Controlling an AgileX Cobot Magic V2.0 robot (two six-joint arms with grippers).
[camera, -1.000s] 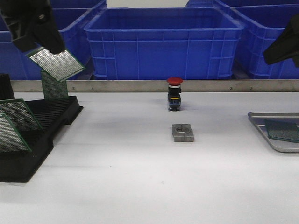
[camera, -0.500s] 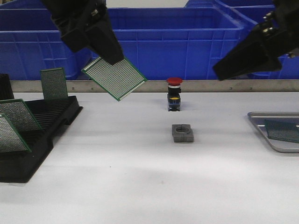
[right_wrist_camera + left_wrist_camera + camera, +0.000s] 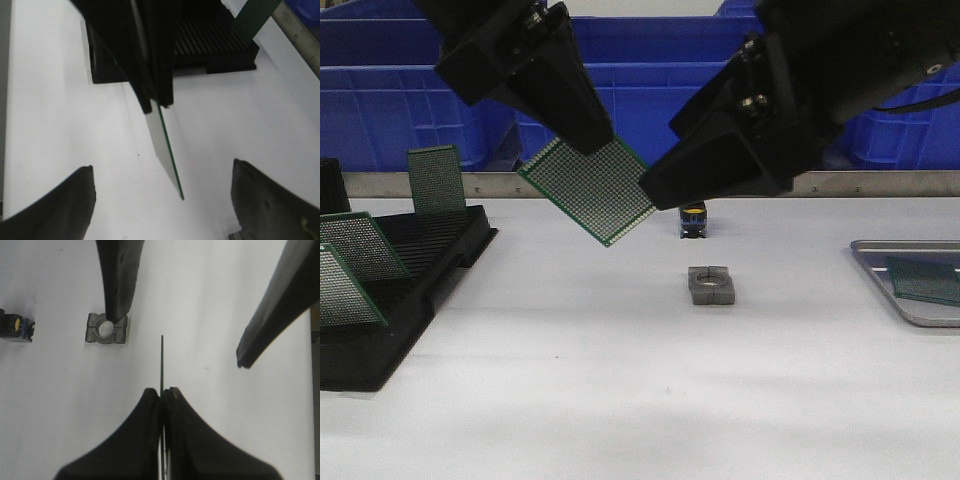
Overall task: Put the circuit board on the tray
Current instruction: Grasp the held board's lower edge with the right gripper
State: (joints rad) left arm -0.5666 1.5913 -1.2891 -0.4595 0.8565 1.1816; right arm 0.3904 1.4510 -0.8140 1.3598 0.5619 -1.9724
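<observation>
My left gripper is shut on a green perforated circuit board and holds it tilted in the air above the table's middle. In the left wrist view the board is edge-on between the closed fingertips. My right gripper is open, right next to the board's right corner. In the right wrist view the board hangs between my open right gripper's fingers without touching them. The silver-grey tray lies at the table's right edge with another board in it.
A black slotted rack with three upright boards stands at the left. A grey clamp block and a push-button switch sit mid-table under the arms. Blue bins stand behind a metal rail.
My left gripper has carried the board from above the rack rightward to above mid-table. My right arm has swung in from the right edge to the board.
</observation>
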